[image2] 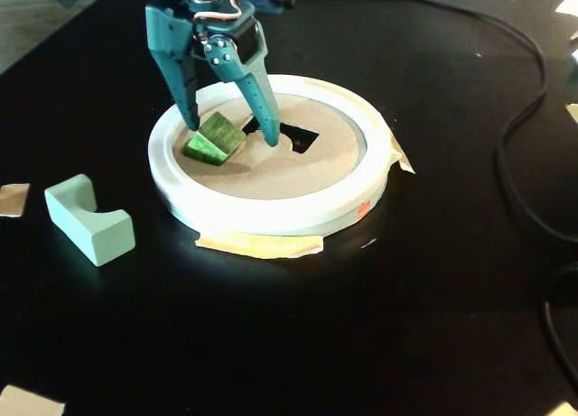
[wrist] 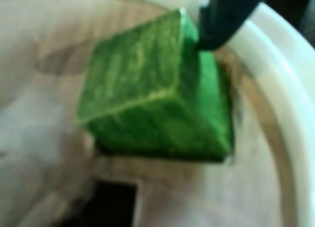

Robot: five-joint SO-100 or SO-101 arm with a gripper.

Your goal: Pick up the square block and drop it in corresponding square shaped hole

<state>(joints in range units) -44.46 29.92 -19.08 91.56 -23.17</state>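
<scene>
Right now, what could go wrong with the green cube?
The square block sits tilted on the tan panel, partly in a hole, so it may jam instead of dropping. The gripper has its jaws spread around it; one fingertip touches just a top edge, so closing might flip the block.

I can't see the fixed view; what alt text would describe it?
A teal robot hand, fingers spread, straddles a tilted green cube sitting partly in a cutout of a white-rimmed tan round panel on a black table. A pale mint notched block lies to the left.
</scene>
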